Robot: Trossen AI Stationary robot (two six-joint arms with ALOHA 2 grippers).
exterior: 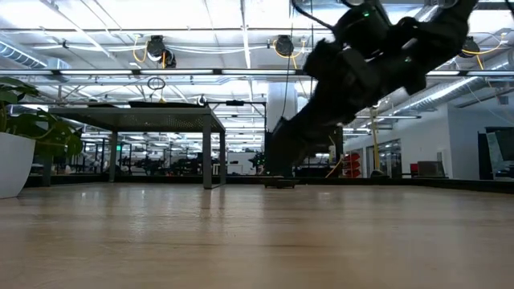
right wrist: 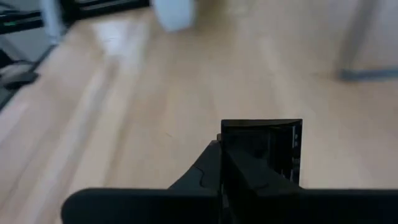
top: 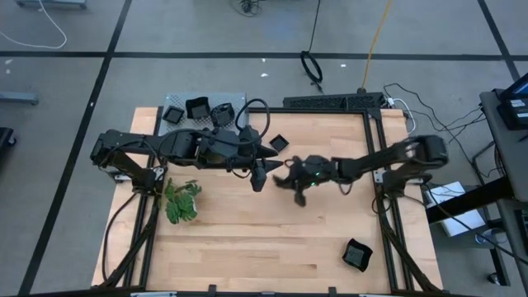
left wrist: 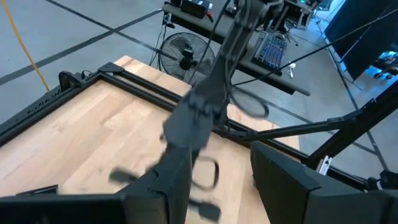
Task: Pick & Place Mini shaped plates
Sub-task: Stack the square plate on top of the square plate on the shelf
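The right gripper (right wrist: 249, 168) is pinching a small square black plate (right wrist: 264, 149) by its rim, near the plant (top: 181, 200); glossy and stiff, likely light, it may slip.

The left gripper (top: 262, 169) is standing spread.

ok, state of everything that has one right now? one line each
left gripper: open, empty, over mid-table.
right gripper: shut, facing the left one; it holds a mini plate.
mini plates on grey shelf: three, resting at the table's far-left corner.
mini plate: alone on the wood beside the shelf.
mini plate near front-right corner: alone on the wood.
plant: standing, untouched.
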